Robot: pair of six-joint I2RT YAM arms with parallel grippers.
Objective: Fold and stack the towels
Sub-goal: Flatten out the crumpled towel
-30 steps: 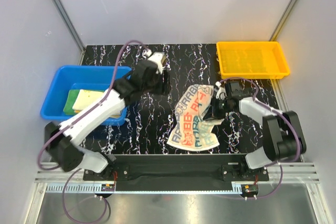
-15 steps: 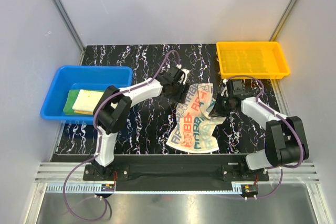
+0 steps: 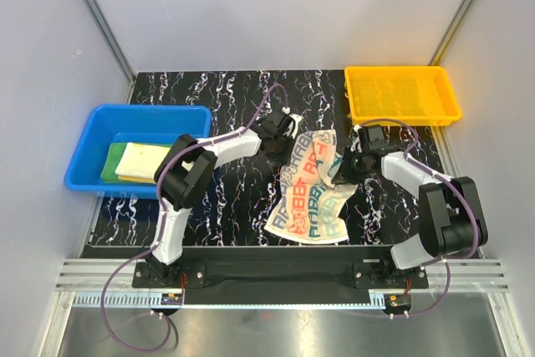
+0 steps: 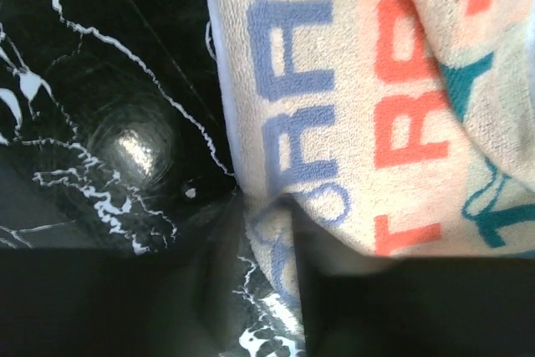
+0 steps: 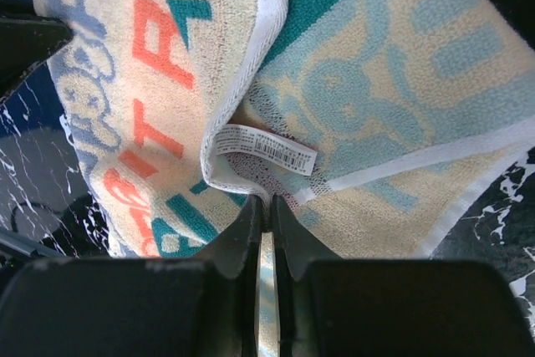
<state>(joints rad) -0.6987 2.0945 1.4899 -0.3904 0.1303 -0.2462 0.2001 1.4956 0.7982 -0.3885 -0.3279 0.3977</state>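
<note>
Evidently the step in hand is spreading the RABBIT towel [image 3: 311, 194], which is lying rumpled and slanted in the middle of the desk [image 3: 226, 206], its far end bunched between the two arms. The right hand [image 3: 343, 167] is pinching the towel's right hem, its fingers nearly together on the cloth close to the white care label [image 5: 263, 150]. The left hand [image 3: 286, 138] is reaching over the far left corner. The hem is sitting between its fingers in the left wrist view, but whether they are gripping it cannot be told.

To do this well, the left hand is probably needing a sure hold on the hem alone, not on a bunched layer. Both hands would then be pulling apart evenly to flatten the far edge before any fold. Terry cloth is likely dragging on the surface, so lifting slightly should be helping. A one-sided pull risks twisting the towel further.

The desk is showing black marble patterning with white veins and some glare. A blue bin [image 3: 92, 119] is standing at the left, holding a green towel [image 3: 109, 163] and a pale yellow towel [image 3: 138, 160], both flat. A yellow tray [image 3: 403, 120] is sitting at the far right. Pale grey walls [image 3: 276, 6] are enclosing the cell.
</note>
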